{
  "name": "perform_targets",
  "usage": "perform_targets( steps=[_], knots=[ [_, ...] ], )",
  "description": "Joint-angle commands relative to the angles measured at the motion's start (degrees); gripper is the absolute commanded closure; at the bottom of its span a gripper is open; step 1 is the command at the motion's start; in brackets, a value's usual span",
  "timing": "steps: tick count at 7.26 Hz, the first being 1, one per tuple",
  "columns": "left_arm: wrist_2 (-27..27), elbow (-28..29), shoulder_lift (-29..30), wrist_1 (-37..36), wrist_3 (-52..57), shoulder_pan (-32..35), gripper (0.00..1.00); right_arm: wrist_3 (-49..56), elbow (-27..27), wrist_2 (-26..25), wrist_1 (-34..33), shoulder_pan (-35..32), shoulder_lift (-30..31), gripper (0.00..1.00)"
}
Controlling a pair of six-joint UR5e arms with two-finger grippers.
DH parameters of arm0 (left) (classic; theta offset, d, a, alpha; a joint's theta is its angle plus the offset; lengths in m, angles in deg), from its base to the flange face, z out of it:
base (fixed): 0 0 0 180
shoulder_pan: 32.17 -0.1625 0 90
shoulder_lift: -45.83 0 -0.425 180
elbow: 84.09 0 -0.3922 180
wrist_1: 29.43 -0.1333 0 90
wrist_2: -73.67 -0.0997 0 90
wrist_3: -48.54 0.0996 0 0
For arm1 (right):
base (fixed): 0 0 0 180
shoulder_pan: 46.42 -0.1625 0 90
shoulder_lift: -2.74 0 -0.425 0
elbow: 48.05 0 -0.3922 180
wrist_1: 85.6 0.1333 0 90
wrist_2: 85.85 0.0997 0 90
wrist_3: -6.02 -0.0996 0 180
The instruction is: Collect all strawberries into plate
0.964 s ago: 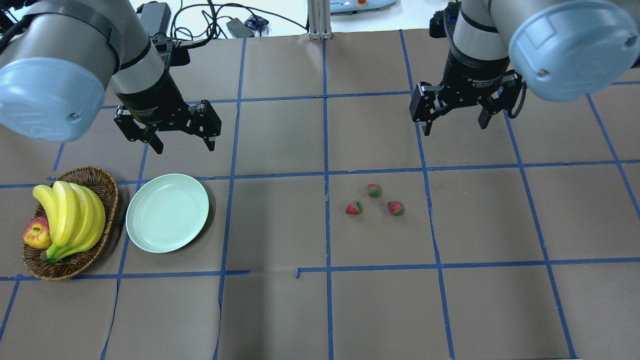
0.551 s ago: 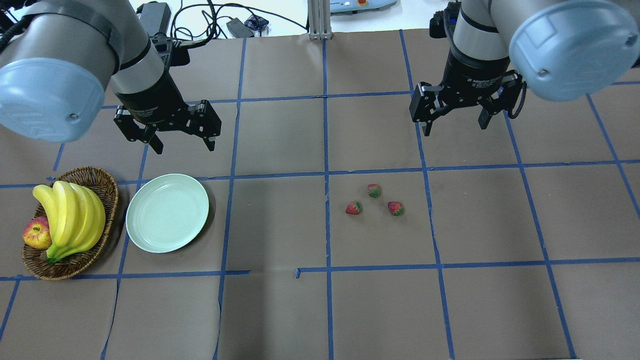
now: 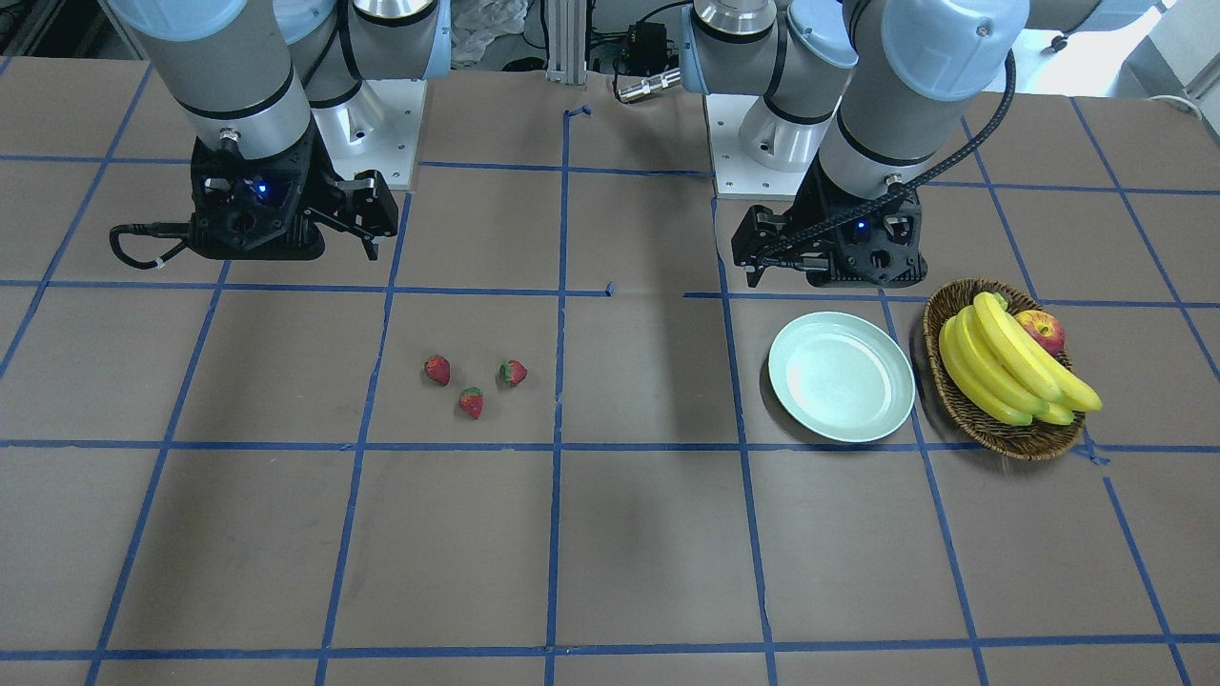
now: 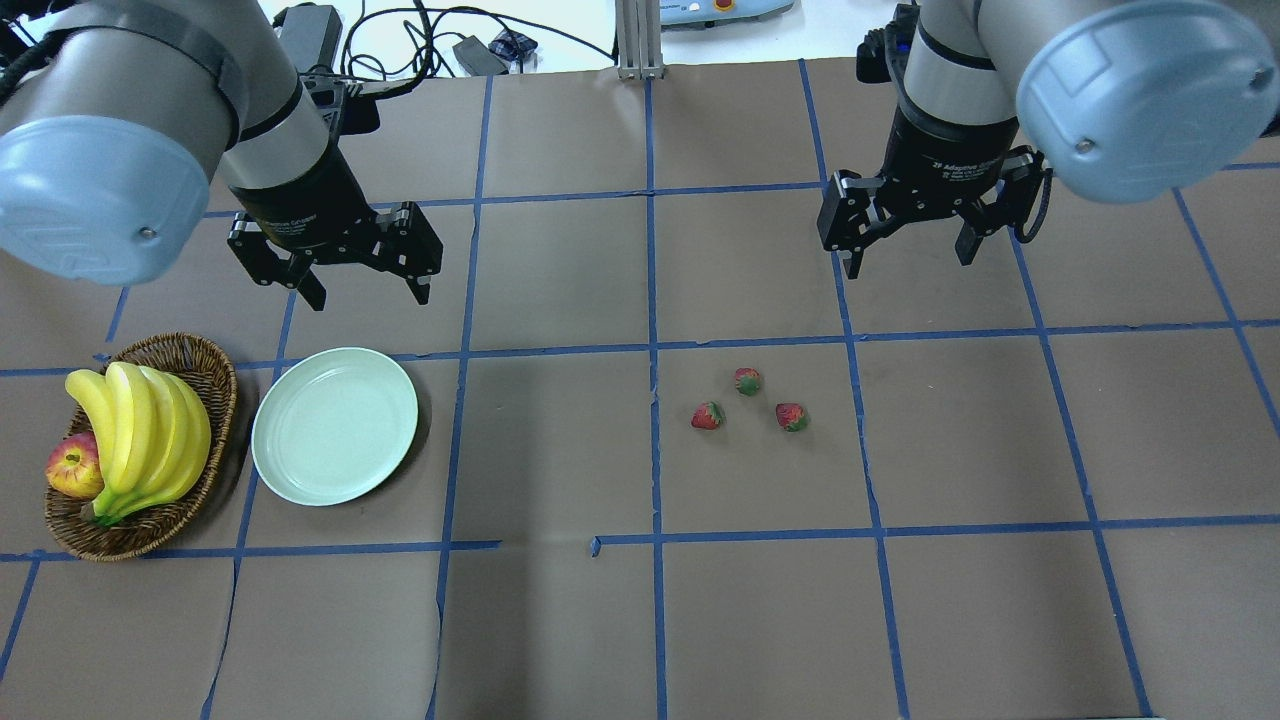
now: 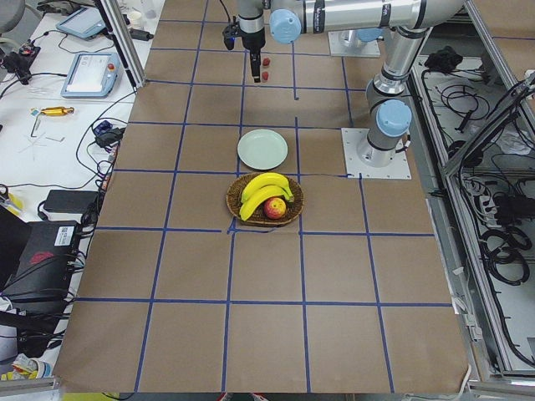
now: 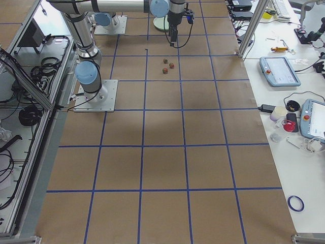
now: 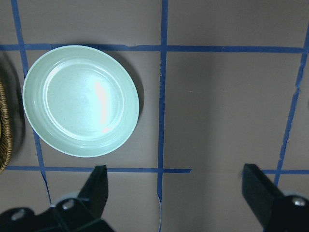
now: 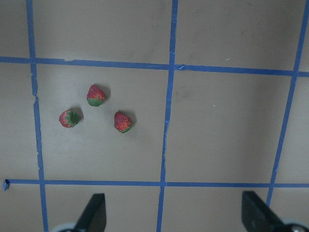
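Left hand (image 4: 370,297) views plate (image 7: 81,100); right hand (image 4: 909,264) views strawberries (image 8: 95,95).

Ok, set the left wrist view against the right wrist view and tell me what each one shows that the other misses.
Only the left wrist view shows the plate, empty, and a sliver of the basket at its left edge. Only the right wrist view shows the three strawberries, lying apart from one another. Both show the brown table crossed by blue tape, with open fingers along the bottom edge: the left gripper in one, the right gripper in the other.
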Motion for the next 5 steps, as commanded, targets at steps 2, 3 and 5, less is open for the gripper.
perform_targets(
  steps=[2, 3, 5],
  knots=[
    [0.2, 0.1, 0.0, 0.2, -0.1, 0.1, 0.00, 0.0, -0.1, 0.0, 0.0, -0.1, -0.1, 0.00],
    [0.4, 0.1, 0.1, 0.2, -0.1, 0.2, 0.00, 0.0, -0.1, -0.1, 0.1, -0.2, -0.1, 0.00],
    [0.1, 0.1, 0.1, 0.2, -0.1, 0.9, 0.00, 0.3, -0.2, 0.1, 0.1, -1.0, -0.7, 0.00]
  ],
)
